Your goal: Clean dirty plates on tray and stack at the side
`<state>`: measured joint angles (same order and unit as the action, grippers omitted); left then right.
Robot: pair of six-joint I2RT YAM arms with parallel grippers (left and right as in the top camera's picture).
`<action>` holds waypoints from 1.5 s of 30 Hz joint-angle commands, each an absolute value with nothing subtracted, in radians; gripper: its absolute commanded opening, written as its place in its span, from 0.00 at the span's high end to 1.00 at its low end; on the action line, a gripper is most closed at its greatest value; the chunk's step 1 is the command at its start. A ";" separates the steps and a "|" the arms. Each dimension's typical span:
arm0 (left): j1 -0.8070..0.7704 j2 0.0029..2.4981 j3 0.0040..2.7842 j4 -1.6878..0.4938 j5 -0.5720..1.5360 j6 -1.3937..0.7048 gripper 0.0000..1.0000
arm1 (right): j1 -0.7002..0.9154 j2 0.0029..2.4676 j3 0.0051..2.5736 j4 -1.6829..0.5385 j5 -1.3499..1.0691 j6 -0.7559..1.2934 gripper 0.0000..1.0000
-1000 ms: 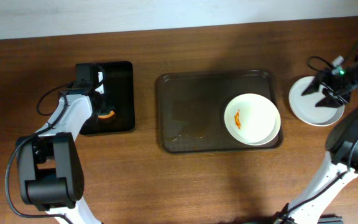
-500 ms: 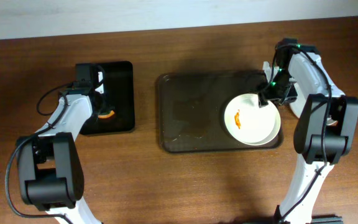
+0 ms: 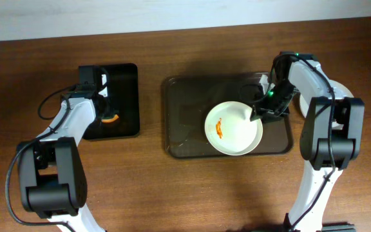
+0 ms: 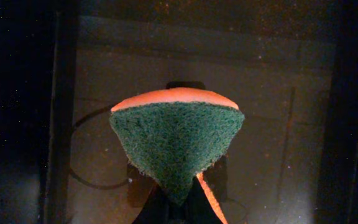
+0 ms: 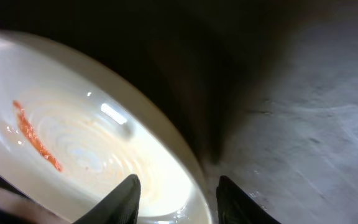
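Note:
A white plate (image 3: 236,132) with an orange-red smear (image 3: 218,127) lies in the middle-right of the dark brown tray (image 3: 185,109). My right gripper (image 3: 257,113) is at the plate's right rim. In the right wrist view its fingers (image 5: 178,182) are apart and sit astride the rim of the plate (image 5: 86,143), over the tray floor (image 5: 303,124). Another white plate (image 3: 344,90) lies on the table right of the tray, mostly hidden by the right arm. My left gripper (image 3: 108,111) is shut on a green and orange sponge (image 4: 176,140).
A smaller black tray (image 3: 124,80) stands at the left, under the left gripper and sponge; its floor fills the left wrist view (image 4: 278,93). The left half of the brown tray has faint wet streaks. The wall edge runs along the table's back.
The right arm came from the side plate to the tray and went to the smeared plate's rim. That plate has slid left toward the tray's middle. The left arm has not moved.

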<state>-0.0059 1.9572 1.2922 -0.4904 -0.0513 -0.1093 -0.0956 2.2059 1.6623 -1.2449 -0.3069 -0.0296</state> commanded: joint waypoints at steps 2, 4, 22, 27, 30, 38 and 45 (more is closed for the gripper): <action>-0.006 1.966 1.293 -0.490 -0.040 -0.104 1.00 | -0.088 2.202 1.664 -1.310 -0.154 -0.025 0.60; -0.006 1.966 1.293 -0.491 -0.040 -0.104 1.00 | -0.071 2.202 1.613 -1.267 -0.159 -0.025 0.60; -0.006 1.982 1.293 -0.276 0.110 -0.096 1.00 | 0.166 2.203 1.465 -0.907 -0.231 0.256 0.96; -0.006 2.118 1.293 -0.250 0.115 -0.096 0.99 | 0.208 2.204 1.432 -0.875 -0.220 0.257 0.96; -0.006 2.084 1.314 -0.270 0.117 -0.096 1.00 | 0.208 2.204 1.430 -0.874 -0.215 0.256 0.96; -0.006 2.063 1.311 -0.333 0.112 -0.096 1.00 | 0.208 2.204 1.430 -0.876 -0.213 0.264 0.96; -0.006 2.038 1.382 -0.415 0.112 -0.096 1.00 | 0.208 2.204 1.430 -0.878 -0.208 0.264 0.96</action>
